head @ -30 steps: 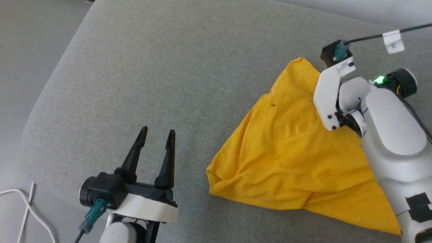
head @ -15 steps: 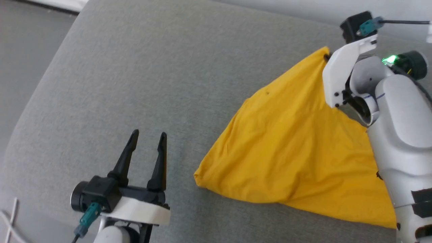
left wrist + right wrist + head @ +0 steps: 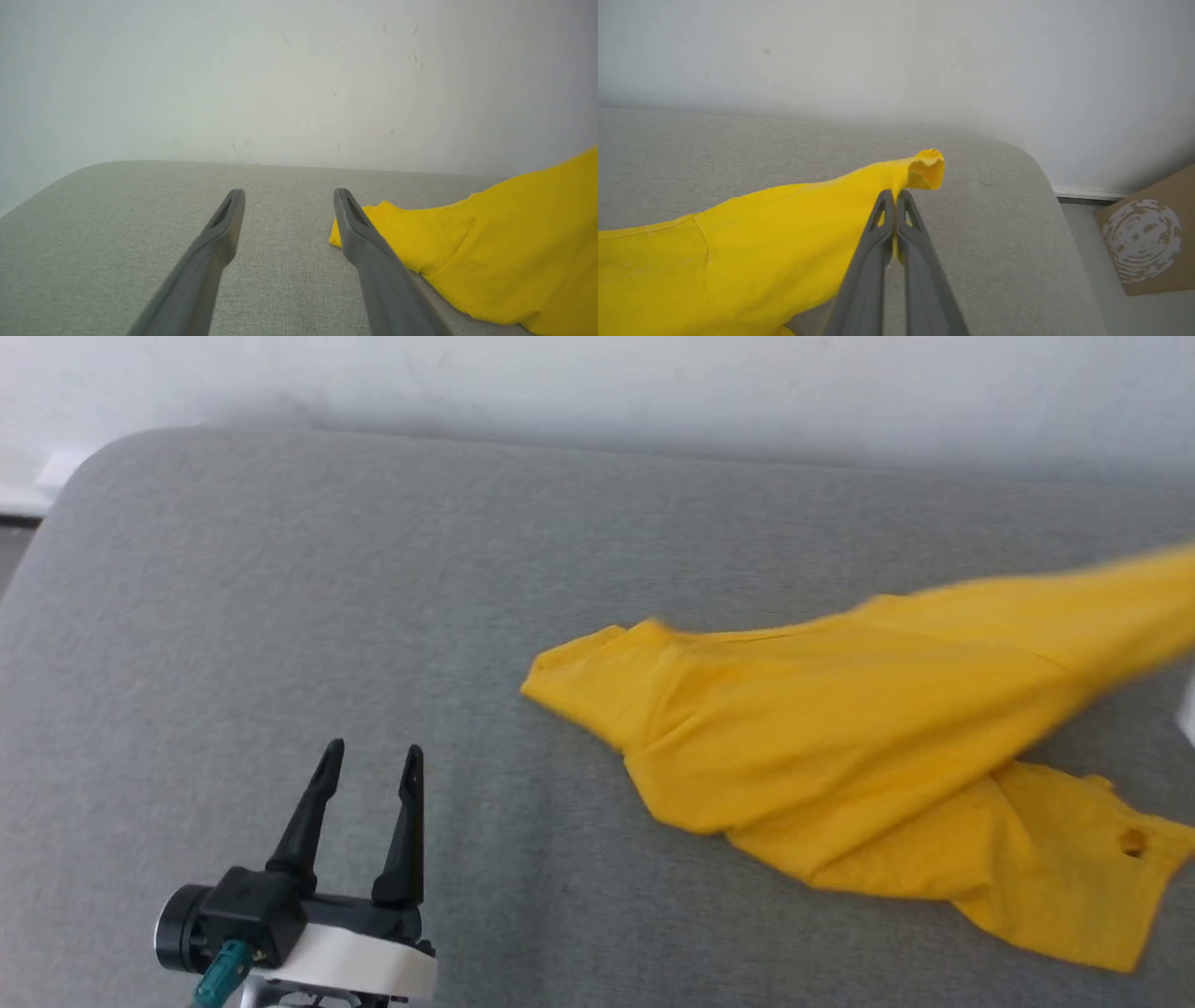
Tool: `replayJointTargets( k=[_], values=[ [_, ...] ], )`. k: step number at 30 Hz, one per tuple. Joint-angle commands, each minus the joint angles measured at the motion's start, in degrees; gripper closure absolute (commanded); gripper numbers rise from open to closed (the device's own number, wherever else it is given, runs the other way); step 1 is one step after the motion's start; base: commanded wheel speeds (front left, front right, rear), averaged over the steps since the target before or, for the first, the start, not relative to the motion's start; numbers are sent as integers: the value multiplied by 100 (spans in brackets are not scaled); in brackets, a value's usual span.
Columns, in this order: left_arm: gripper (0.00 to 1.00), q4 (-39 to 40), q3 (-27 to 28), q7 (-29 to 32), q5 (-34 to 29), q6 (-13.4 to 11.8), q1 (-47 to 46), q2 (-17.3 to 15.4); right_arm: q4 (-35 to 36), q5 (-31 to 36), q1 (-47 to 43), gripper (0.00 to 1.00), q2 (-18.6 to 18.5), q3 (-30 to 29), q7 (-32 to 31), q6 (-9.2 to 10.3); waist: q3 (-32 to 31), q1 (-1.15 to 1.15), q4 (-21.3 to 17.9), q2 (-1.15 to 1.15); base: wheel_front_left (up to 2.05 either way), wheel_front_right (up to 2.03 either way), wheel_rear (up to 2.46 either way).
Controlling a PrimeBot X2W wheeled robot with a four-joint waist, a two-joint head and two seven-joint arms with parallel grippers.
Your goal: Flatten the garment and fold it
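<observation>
The garment point(image 3: 868, 747) is a bright yellow T-shirt, crumpled on the right half of a grey cushioned surface point(image 3: 373, 616). One part of it rises off the cushion toward the right edge of the head view. In the right wrist view my right gripper point(image 3: 895, 196) is shut on a yellow fold of the garment point(image 3: 784, 224), lifted above the cushion. My left gripper point(image 3: 372, 761) stands open and empty at the lower left, well clear of the cloth. In the left wrist view the garment point(image 3: 490, 252) lies just right of the open left gripper point(image 3: 287, 196).
A pale wall point(image 3: 597, 383) runs behind the cushion. The cushion's rounded corner point(image 3: 1031, 163) lies right of the held fold, and a brown cardboard box point(image 3: 1143, 238) stands on the floor beyond it.
The head camera has tilted up, so the wall shows now. My right gripper shut on the garment's edge and pulled it up and to the right, stretching the cloth. The left gripper stayed open.
</observation>
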State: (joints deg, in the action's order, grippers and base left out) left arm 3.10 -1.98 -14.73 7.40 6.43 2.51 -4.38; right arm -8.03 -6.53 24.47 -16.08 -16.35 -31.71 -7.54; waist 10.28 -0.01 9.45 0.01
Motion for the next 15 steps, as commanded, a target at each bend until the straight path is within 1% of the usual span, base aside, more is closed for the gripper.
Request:
replayJointTargets(
  k=[1,4,7,10,13,14,15],
  values=[
    [0,43,-8,-27,-36,-14,68,-26,126,72,-292,100,20,-189,-35,5,-217,1,-358,-1,0,0,0],
    [0,49,-29,-27,-42,-3,69,-42,609,290,-1158,100,237,-1089,-44,5,-170,1,-400,-1,0,0,0],
    [0,48,-39,-27,-54,5,82,-77,860,579,-1889,100,520,-1858,143,5,-122,1,-410,-1,0,0,0],
    [0,19,2,-27,-31,14,88,-155,837,671,-2300,100,913,-2240,298,5,-95,1,-442,-1,0,0,0],
    [0,23,22,-27,-47,9,129,-205,716,696,-2396,100,1151,-2246,538,5,-89,1,-507,-1,0,0,0],
    [0,12,38,-27,-36,11,125,-234,652,716,-2360,76,1195,-2214,665,5,-87,1,-533,-1,0,0,0],
    [0,-1,49,-27,-25,13,116,-260,588,749,-2317,48,1227,-2143,778,5,-88,1,-557,-1,0,0,0]
  ],
)
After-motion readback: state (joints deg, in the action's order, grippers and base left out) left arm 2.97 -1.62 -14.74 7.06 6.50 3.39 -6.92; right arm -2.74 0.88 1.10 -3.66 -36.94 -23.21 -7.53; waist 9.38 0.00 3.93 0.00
